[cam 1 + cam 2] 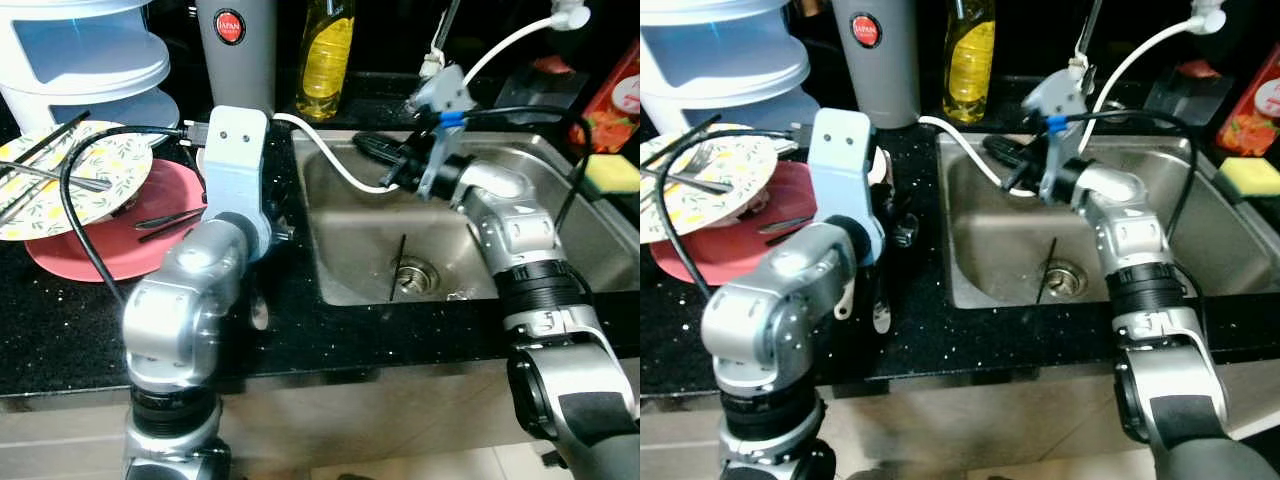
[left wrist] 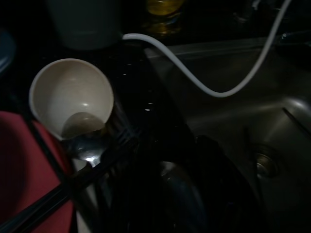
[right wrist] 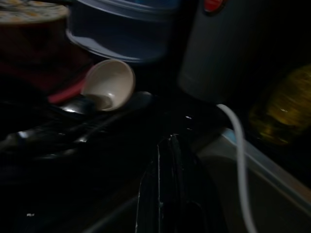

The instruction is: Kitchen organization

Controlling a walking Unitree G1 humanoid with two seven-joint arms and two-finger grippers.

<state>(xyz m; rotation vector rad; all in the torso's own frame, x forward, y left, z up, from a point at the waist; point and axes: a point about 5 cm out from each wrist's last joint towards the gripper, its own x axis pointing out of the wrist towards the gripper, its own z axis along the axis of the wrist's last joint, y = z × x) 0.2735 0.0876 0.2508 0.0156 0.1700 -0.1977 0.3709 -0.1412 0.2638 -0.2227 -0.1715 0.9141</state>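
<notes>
Hovering our left gripper beside the white bowl, grip state unclear, we should approach its rim slowly, avoiding the spoon.

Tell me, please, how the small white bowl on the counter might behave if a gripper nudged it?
The bowl lies tipped on its side, so it would probably roll. It looks glazed, likely slippery and breakable. The spoon at its rim might shift too.
</notes>
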